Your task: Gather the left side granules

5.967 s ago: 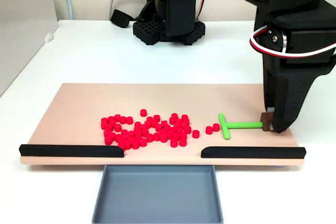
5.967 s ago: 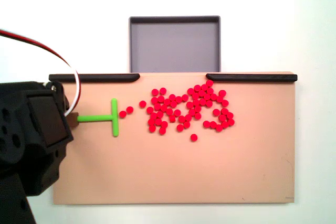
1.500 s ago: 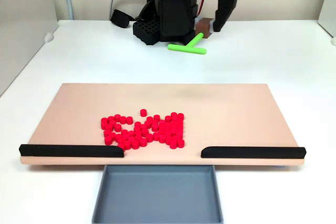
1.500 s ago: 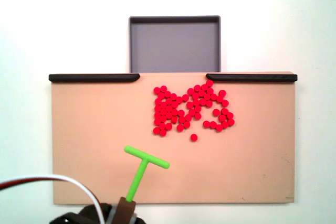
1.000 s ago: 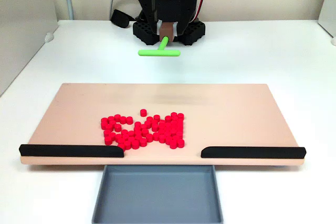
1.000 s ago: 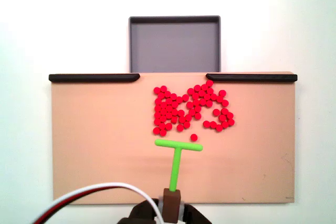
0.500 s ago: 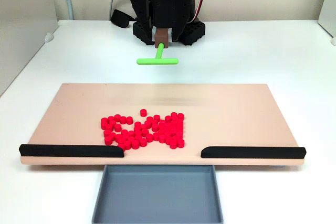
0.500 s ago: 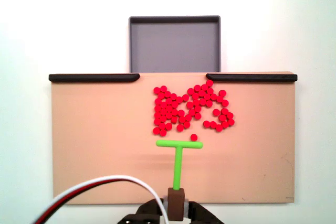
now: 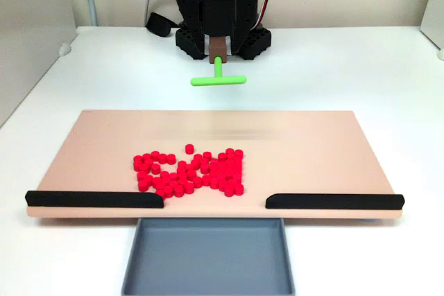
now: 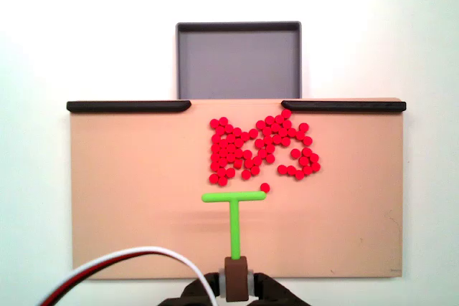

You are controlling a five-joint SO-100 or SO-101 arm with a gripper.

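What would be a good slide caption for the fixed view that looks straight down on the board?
The hand holds the green T-shaped tool behind the red granules on the board.

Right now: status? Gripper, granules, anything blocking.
Gripper shut on green T-tool, held above the board. Granules clustered near the rail gap, tray beyond. One stray pellet by the crossbar's end. Nothing blocking.
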